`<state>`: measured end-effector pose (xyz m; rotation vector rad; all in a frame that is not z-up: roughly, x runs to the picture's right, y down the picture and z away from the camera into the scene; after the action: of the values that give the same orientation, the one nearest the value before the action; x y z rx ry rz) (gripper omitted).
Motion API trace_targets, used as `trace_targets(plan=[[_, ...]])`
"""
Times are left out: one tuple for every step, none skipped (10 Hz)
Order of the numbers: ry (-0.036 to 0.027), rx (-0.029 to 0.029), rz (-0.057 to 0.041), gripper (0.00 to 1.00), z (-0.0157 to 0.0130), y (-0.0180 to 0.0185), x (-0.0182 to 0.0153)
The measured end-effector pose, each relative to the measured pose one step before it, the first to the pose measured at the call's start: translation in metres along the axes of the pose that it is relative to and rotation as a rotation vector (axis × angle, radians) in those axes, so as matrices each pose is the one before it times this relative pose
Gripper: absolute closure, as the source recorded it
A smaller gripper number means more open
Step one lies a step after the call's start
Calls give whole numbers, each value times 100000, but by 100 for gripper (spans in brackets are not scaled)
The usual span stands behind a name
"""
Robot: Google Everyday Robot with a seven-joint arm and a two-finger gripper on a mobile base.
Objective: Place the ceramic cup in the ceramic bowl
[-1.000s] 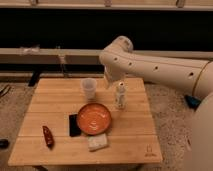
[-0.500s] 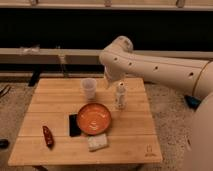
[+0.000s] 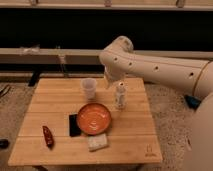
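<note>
Inspection of the bench (image 3: 45,100), left to right.

1. Front left: a small dark red object (image 3: 47,136) lies flat, well apart from the task items. Judged irrelevant to the job.
2. A flat black item (image 3: 73,125) lies touching or just beside the left rim of the ceramic bowl; which of the two cannot be told.
3. The ceramic cup (image 3: 89,88) stands upright, mouth up, near the rear of the bench, unheld. It sits just behind the ceramic bowl (image 3: 94,118) with a short strip of bare wood between them. The bowl is open-side up and shows nothing inside, so it is ready to receive the cup.
4. A pale block (image 3: 98,142) lies just in front of the bowl.
5. The end effector (image 3: 115,82) hangs just right of the cup and over the top of a slim white bottle (image 3: 120,96). Whether it is spread or closed cannot be told. It holds nothing visible.
6. The arm (image 3: 155,70) reaches in from the right, bent downward.

Assessment: the cup has not been grasped. The bottle stands close to the approach and could be knocked.
</note>
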<state>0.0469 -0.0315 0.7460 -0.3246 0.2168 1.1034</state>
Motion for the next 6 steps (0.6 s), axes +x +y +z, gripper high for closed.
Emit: trace_targets(plan=[[8,4,-5,37,2,1,0],[-74,-88,-165,37,-29,10,-43],[-583,-549,-1332,37,-13,143,-227],[-1512,-1186,-4234,37,-45,1007,-867],[-1281,-1769,-4659,37,81,1448,-1016],[-1338,-2652,-6516,37,288,2034,-1432]])
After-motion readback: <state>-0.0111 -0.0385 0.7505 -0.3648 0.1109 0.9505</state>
